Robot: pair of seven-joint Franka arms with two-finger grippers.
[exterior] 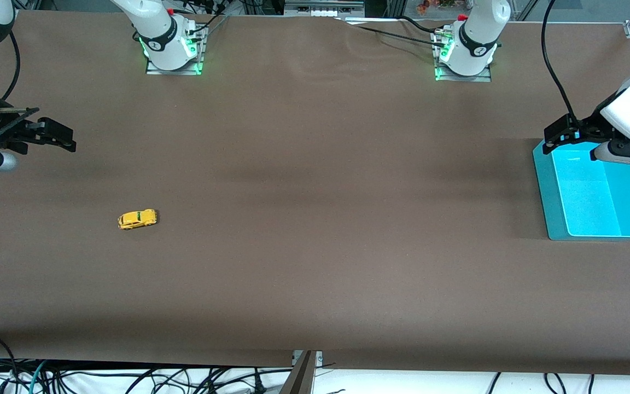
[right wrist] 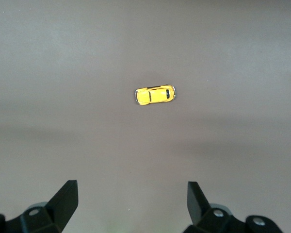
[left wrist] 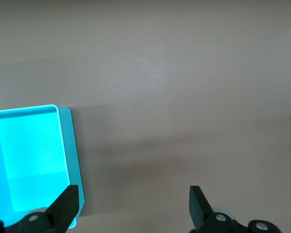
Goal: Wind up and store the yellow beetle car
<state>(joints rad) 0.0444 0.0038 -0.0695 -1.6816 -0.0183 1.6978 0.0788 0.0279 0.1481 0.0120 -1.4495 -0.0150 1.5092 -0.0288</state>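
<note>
Claws (left wrist: 131, 208) (right wrist: 131, 206) wide open, empty

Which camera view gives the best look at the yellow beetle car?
The right wrist view: the yellow beetle car sits near its middle, seen from above, with dark windows visible. The front view shows it smaller, from the side, on the table. The left wrist view does not show it.

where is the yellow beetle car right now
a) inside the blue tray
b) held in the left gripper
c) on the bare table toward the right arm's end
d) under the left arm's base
c: the yellow beetle car sits on the brown table, apart from the blue tray and from both open grippers.
</note>
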